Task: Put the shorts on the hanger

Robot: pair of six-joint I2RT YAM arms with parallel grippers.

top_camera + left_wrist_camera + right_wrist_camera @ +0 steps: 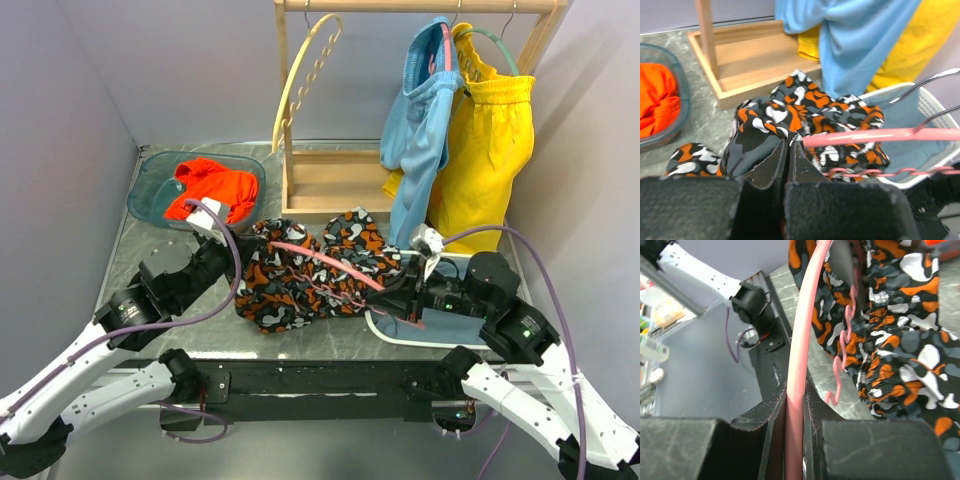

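Observation:
The camouflage shorts hang bunched above the table's middle. The pink hanger lies slanted across them, its wavy bar threaded in the cloth. My left gripper is at the shorts' left edge; in the left wrist view it is shut on a fold of the shorts, with the hanger just right of it. My right gripper is at the hanger's right end; in the right wrist view it is shut on the hanger's arched bar, beside the shorts.
A wooden rack stands at the back with a yellow hanger, light-blue shorts and yellow shorts. A clear tub holds an orange-red garment at back left. A white basket sits under my right gripper.

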